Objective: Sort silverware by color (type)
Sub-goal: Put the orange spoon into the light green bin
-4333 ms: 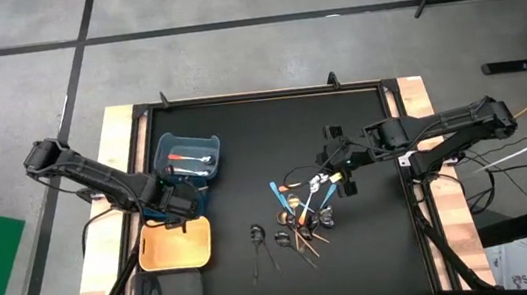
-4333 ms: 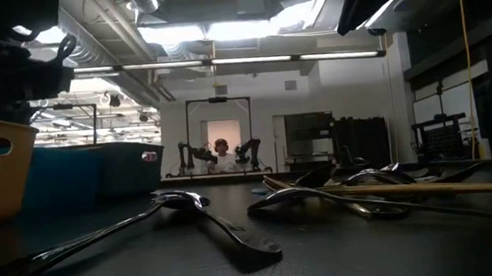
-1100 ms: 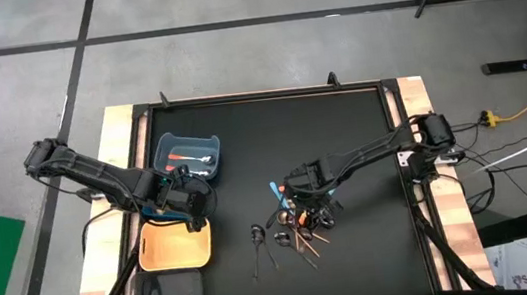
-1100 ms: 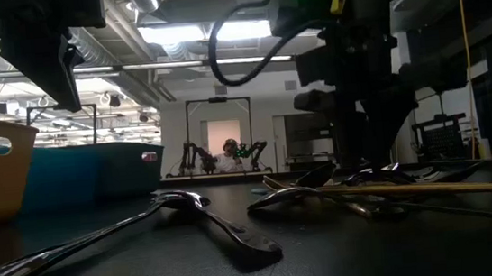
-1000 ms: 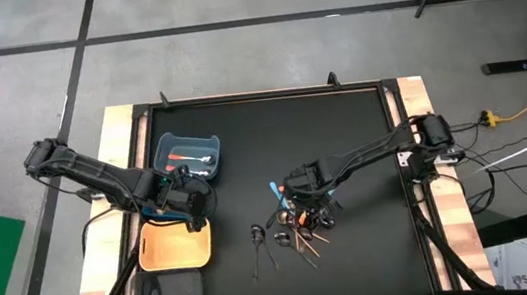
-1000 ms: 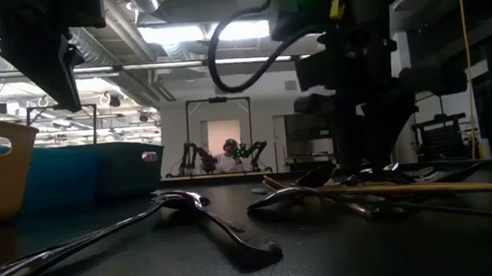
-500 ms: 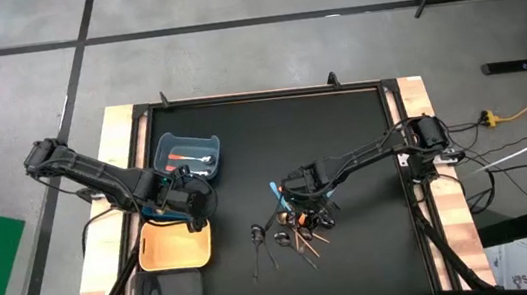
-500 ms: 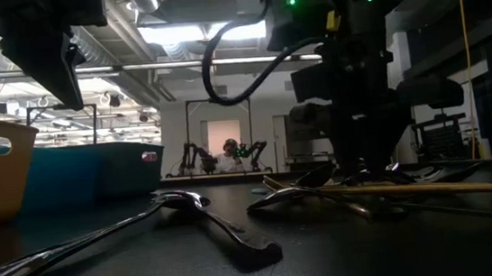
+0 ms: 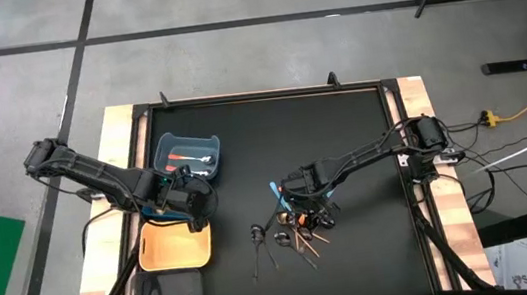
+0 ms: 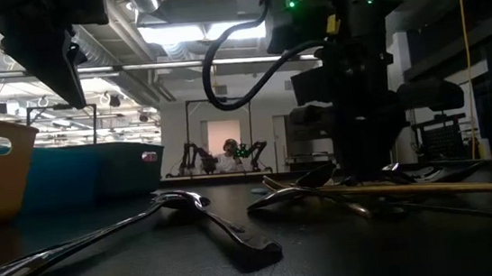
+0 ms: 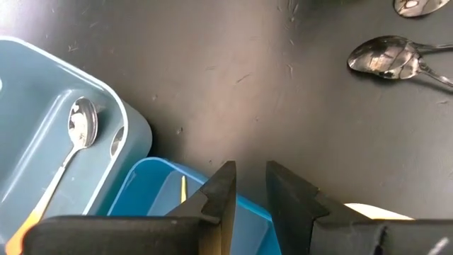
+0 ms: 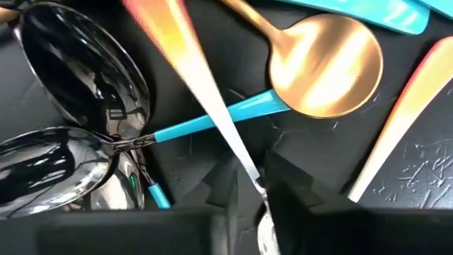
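Sorting is at an early stage. One orange-handled spoon (image 9: 189, 159) lies in the blue bin (image 9: 167, 145); the yellow bin (image 9: 175, 262) appears empty. Most of the silverware remains in a crossed pile (image 9: 300, 226) right of table centre, with two black pieces (image 9: 260, 249) just left of it.

The right gripper (image 9: 302, 198) is down on the pile, its jaws nearly together around the silver neck of an orange-handled utensil (image 12: 185, 60), whose long axis runs diagonally away from the fingers, handle end outward.

The left gripper (image 11: 248, 191) waits over the bins, narrowly parted and holding nothing.
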Controlling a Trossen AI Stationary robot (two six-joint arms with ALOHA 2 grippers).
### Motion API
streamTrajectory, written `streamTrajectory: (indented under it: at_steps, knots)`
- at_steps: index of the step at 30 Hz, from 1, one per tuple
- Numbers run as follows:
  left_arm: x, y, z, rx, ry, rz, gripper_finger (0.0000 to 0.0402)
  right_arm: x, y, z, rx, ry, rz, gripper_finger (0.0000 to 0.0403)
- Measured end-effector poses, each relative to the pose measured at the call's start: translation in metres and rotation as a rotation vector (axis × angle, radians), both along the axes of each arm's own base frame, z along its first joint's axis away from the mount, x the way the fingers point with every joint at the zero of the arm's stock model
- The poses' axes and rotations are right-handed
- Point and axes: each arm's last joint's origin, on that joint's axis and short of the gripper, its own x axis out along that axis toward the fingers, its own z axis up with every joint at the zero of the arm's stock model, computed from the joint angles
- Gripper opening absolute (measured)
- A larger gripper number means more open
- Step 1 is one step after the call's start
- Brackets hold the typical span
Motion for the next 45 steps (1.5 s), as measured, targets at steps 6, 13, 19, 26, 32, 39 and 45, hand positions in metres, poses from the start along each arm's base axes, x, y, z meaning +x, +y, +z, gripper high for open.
streamTrajectory:
  at_steps: [6,13,19,26,32,39,45]
  knots:
    - [0.000,0.000,0.000,0.001,-0.001,0.001,0.0073,0.000,0.000,0.000,-0.002,0.000,0.000,0.0005]
    - [0.000,0.001,0.000,0.037,-0.015,0.018,0.0073,-0.003,0.000,0.000,-0.003,0.030,-0.001,0.0005]
    - [0.002,0.001,0.001,0.035,-0.031,0.021,0.0073,-0.009,-0.001,0.000,-0.009,0.092,-0.010,0.0004]
    - [0.006,-0.001,0.003,0.018,-0.084,0.021,0.0073,-0.020,-0.003,0.010,-0.051,0.146,-0.026,0.0002]
    - [0.007,-0.001,0.004,0.014,-0.095,0.022,0.0073,-0.026,-0.005,0.035,-0.071,0.065,-0.041,0.0002]
    - [0.011,-0.002,0.006,-0.003,-0.141,0.024,0.0073,-0.019,-0.008,0.060,-0.127,-0.160,-0.120,0.0002]
    - [0.024,-0.005,0.016,-0.027,-0.324,0.056,0.0073,-0.003,-0.009,0.067,-0.188,-0.360,-0.216,0.0002]
